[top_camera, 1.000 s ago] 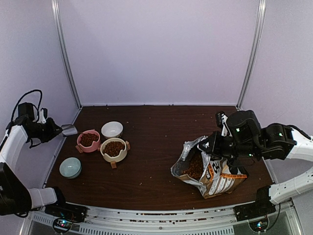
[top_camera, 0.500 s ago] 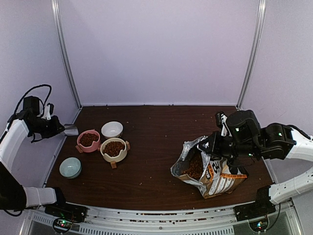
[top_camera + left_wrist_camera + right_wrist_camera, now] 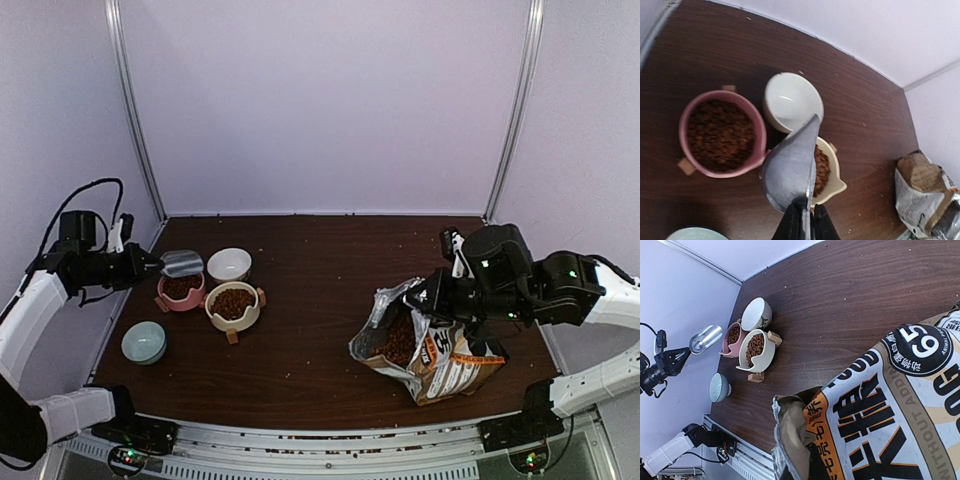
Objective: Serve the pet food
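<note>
L claw [image 3: 802, 226] is clamped on the scoop [image 3: 790, 167] handle, holding it above the bowls near the left edge of the worktop [image 3: 320, 250]. From the top cam the scoop sits over the pink bowl [image 3: 682, 125], just beside the white bowl [image 3: 229, 264]. Can't tell if the scoop is loaded; only bare metal shows.

R claw [image 3: 805, 470] is pinched shut on the bag [image 3: 455, 365] rim, propping the mouth open towards the right edge.

Kibble [image 3: 720, 132] fills the pink bowl, more is in the cream bowl [image 3: 232, 322], and the bulk is in the bag. White bowl and green bowl [image 3: 144, 342] look empty. Judging by that, approx half the bowls are served.

Risks from here:
- Pink bowl already looks full, so tipping there would prob. spill over the rim. White bowl seems the better target.
- Bowls sit touching or nearly so, w/ the scoop over the seam between them; a sloppy tilt drops pellets between bowls or onto the wood.
- Scoop held by a thin handle, so it may twist in the grip when tilted.
- Bag is held by its edge only; if R claw slips or tugs, the mouth folds shut or the bag tips and dumps kibble.
- Stray pellets already lie on the worktop; a low sweep would scatter them.
</note>
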You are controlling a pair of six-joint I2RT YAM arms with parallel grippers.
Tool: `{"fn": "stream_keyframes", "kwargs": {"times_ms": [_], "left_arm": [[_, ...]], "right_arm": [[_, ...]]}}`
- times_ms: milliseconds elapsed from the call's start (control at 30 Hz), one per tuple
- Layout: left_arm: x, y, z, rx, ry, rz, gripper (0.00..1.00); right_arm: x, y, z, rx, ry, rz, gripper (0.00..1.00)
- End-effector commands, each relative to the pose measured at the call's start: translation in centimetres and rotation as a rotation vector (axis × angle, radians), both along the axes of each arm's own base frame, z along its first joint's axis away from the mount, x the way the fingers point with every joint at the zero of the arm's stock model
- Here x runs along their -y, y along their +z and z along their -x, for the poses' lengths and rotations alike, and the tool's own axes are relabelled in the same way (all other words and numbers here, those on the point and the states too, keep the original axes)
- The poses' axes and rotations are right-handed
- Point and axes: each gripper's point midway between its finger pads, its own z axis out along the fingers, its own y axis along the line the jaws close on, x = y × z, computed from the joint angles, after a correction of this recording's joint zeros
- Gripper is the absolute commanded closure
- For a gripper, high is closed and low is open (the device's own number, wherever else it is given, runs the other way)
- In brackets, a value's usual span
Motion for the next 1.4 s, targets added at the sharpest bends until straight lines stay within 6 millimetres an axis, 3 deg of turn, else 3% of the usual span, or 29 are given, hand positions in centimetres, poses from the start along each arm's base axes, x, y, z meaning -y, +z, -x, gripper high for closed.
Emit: {"fn": "stream_keyframes", "kwargs": {"times_ms": [0,100,267,433,600,867,1033,1367], "left_arm": [[6.3,2.1,0.6,0.097,-0.184,0.113,1.00],[10.3,2.4,0.4,0.118,-0.257,0.167,1.00],[15.5,0.9,-1.1,0.084,-0.328,0.168,1.00],[21.9,-0.6,-2.3,0.032,-0.442,0.161,1.00],[26.9,-1.8,-3.5,0.001,-0.524,0.158,1.00],[29.7,-7.6,-6.0,-0.129,-0.544,0.130,0.98],[30.3,-9.9,-6.8,-0.177,-0.549,0.106,0.94],[30.1,-14.7,-7.1,-0.295,-0.516,0.048,0.64]], "right_arm": [[2.1,-1.3,-1.5,0.025,-0.074,0.121,1.00],[1.7,-1.4,-1.6,0.020,-0.065,0.127,1.00],[1.0,-1.4,-1.7,0.017,-0.052,0.110,1.00],[1.2,-1.3,-1.7,0.017,-0.062,0.107,1.00],[1.7,-1.4,-1.6,0.016,-0.076,0.094,1.00],[1.6,-1.8,-1.7,0.012,-0.069,0.108,1.00],[1.3,-1.9,-1.8,0.012,-0.062,0.110,1.00],[0.7,-1.9,-2.3,0.012,-0.050,0.130,1.00]]}}
